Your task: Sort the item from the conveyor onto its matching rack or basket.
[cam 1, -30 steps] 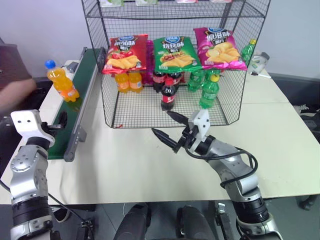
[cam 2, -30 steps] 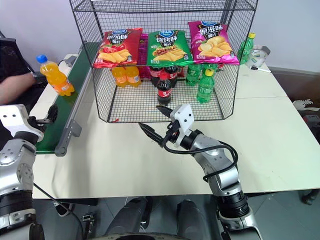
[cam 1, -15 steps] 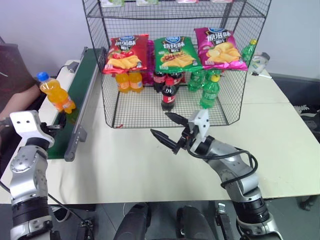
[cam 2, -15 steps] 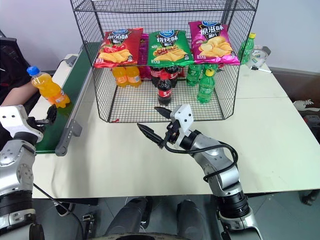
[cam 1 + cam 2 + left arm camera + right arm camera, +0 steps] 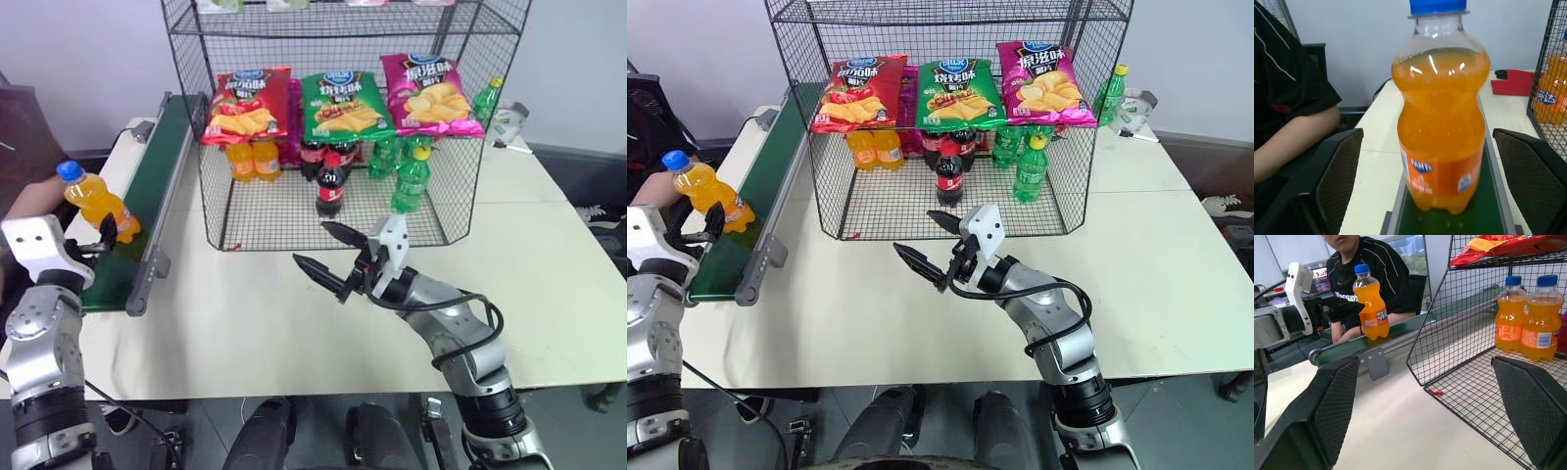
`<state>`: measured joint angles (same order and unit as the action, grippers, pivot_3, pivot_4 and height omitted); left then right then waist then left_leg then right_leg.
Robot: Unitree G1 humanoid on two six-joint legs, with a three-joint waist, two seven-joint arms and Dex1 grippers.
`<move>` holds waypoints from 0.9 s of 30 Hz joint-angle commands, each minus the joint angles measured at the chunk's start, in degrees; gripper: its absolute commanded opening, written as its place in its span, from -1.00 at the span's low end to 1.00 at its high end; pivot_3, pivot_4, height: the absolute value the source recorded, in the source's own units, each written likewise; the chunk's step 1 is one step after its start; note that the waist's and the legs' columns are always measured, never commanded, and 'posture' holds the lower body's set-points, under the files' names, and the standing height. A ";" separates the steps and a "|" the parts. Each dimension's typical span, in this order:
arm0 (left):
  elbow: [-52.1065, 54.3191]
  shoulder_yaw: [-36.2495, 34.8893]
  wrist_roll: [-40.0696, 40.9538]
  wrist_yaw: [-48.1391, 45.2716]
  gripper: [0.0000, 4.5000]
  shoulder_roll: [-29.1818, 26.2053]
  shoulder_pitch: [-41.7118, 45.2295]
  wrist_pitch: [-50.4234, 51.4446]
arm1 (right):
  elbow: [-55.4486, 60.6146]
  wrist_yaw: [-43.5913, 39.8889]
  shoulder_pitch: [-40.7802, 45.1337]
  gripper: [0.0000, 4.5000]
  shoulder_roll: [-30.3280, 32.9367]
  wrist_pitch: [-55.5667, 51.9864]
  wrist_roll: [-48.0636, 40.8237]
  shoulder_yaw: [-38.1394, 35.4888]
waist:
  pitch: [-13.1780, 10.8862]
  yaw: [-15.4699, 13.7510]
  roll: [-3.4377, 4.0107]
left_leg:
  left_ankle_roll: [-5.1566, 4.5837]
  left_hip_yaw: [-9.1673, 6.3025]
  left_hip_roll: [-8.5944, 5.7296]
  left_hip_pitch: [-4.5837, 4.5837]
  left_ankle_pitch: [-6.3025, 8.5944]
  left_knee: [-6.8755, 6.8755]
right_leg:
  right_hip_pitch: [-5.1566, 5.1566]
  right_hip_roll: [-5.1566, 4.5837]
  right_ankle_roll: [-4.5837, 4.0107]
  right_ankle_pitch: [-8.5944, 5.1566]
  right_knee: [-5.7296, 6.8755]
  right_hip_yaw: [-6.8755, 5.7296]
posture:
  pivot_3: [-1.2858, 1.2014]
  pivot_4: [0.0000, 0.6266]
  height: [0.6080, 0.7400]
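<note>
On the bench's belt (image 5: 147, 196) the orange bottle (image 5: 1439, 112) stands between the wide left tool (image 5: 1430, 186), seemingly untouched; right tool (image 5: 331, 257) wide, empty.

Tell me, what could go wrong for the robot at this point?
The orange soda bottle stands upright on the belt between the open fingers of the left gripper; closing off-centre could tip it, as it is tall and narrow. It has reached the belt's near end, so it may topple off. The rack already holds two orange bottles beside cola bottles, so placing another could knock them.
</note>
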<state>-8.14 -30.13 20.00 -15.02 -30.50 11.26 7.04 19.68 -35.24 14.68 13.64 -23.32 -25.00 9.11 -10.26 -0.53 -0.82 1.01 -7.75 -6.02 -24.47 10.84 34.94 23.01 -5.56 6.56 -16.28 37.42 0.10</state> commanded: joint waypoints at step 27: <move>11.75 0.11 8.25 -3.87 0.03 -2.88 4.70 5.70 | 2.27 -0.02 1.18 1.00 0.38 1.07 -0.24 -0.74 | -0.01 -0.17 -0.06 | 0.00 -0.03 0.00 -0.02 0.00 0.02 | -0.01 0.00 0.00 0.00 -0.01 0.00 | 0.03 -0.52 1.00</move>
<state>-3.88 -30.04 25.73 -17.61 -30.80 12.60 12.33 19.68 -35.12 14.73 13.73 -23.27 -25.03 9.07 -10.27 -0.70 -0.87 1.01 -7.78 -6.02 -24.49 10.84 34.97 23.00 -5.56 6.56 -16.29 37.41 0.09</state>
